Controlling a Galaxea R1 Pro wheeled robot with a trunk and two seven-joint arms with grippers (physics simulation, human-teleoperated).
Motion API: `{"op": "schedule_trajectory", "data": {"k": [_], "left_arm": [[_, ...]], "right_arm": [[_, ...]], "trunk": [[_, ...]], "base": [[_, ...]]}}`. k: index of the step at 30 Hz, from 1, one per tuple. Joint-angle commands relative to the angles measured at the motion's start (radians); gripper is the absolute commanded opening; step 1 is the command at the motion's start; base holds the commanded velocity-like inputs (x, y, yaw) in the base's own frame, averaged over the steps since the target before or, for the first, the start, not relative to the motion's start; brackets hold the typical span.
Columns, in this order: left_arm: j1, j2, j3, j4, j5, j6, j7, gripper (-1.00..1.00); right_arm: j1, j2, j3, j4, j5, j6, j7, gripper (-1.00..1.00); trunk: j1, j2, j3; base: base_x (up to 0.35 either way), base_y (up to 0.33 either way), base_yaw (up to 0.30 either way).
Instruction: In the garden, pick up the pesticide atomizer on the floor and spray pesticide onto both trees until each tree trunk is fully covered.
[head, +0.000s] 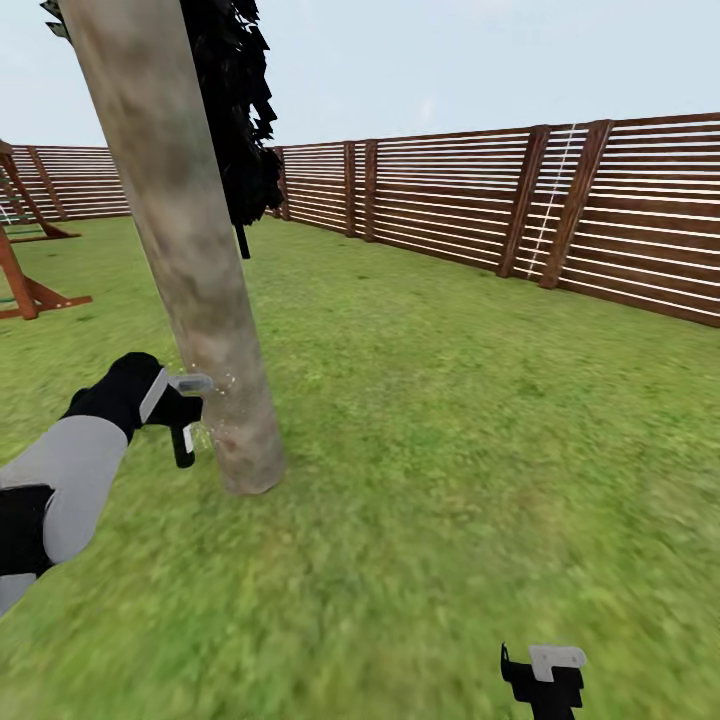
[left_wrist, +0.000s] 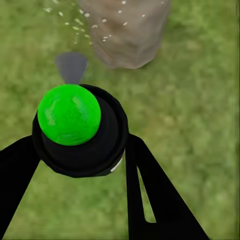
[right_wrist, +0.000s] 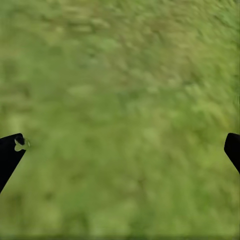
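**Spraying the base of a pale tree trunk on the lawn**

We see a wide green lawn (head: 450, 400) running back to a brown fence of horizontal wooden slats (head: 560, 210) under a pale sky. At the far left edge of the head view stands part of a reddish-brown wooden play frame (head: 25, 280).

Closest to us rises a smooth, mottled beige-grey tree trunk (head: 185, 230), tilted in the head view, with its foot in the grass. Behind it hangs a near-black, blocky mass of foliage (head: 240, 110).

Our left arm, grey with a black wrist, reaches toward the lower trunk from the left. Our left gripper (head: 178, 410) sits just beside the bark. In the left wrist view its two black fingers (left_wrist: 150, 190) are closed on either side of the pesticide atomizer with a black round body and bright green cap (left_wrist: 77, 130). A grey nozzle (left_wrist: 71, 66) points toward the trunk's foot, and small pale flecks of spray (left_wrist: 107, 30) dot the bark and the air beside it.

Our right gripper (head: 545, 680) hangs low over the grass, well apart from the trunk. In the right wrist view its black fingertips (right_wrist: 10, 152) stand wide apart with bare grass between them.
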Motion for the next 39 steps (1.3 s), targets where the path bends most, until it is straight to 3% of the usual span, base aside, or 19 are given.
{"op": "schedule_trajectory", "data": {"k": [1,4,21,31,39], "left_arm": [[0.0,-0.003,0.006,-0.001,-0.013,0.004,-0.009,-1.0],[-0.004,-0.019,0.006,-0.001,-0.013,0.004,-0.009,-1.0],[0.008,-0.018,0.003,-0.001,-0.013,0.003,-0.008,-1.0],[0.14,-0.003,0.007,0.0,-0.022,-0.011,0.0,-1.0],[0.16,-0.002,0.011,0.013,-0.024,-0.017,0.008,-1.0]], "right_arm": [[-0.001,0.0,-0.006,0.0,0.011,-0.002,-0.005,1.0],[-0.001,0.0,-0.006,0.0,0.011,-0.002,-0.005,1.0],[-0.001,0.001,-0.004,0.002,0.012,-0.002,-0.004,1.0],[-0.001,0.002,-0.004,0.002,0.012,-0.002,-0.004,1.0],[-0.001,0.0,-0.004,0.002,0.012,-0.002,-0.004,1.0]], "trunk": [[0.0,0.0,-0.001],[0.0,0.0,-0.001],[0.0,0.0,-0.001],[0.0,0.0,-0.001],[0.0,0.0,-0.001]], "base": [[0.0,0.0,0.0],[0.083,-0.081,0.0],[0.075,-0.255,0.003],[0.012,-0.276,0.249],[0.208,-0.205,0.014]]}}
